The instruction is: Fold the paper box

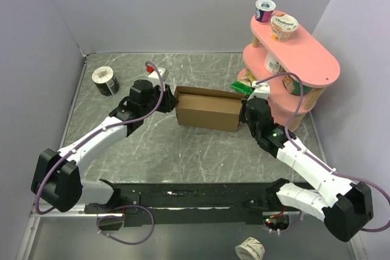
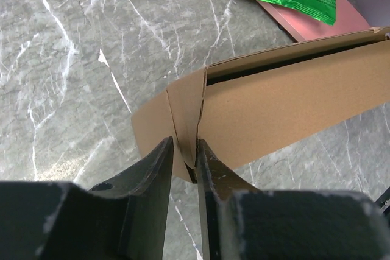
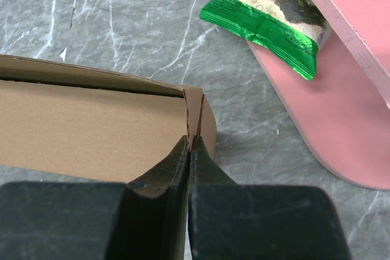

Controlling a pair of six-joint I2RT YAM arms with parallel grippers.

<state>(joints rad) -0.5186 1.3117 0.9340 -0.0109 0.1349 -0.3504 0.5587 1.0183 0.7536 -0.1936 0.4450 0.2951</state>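
Observation:
The paper box is a plain brown cardboard mailer, partly folded into a shallow box, in the middle of the table. My left gripper is around its left end, not yet closed on it. In the left wrist view the jaws are part open around a folded side flap. My right gripper holds the right end. In the right wrist view the jaws are pressed together on the doubled end wall. The box's long wall shows in both wrist views.
A pink three-tier shelf stands at the back right with yogurt cups on top and a green snack bag on its lower tier, close to the box's right end. A dark tub stands at the back left.

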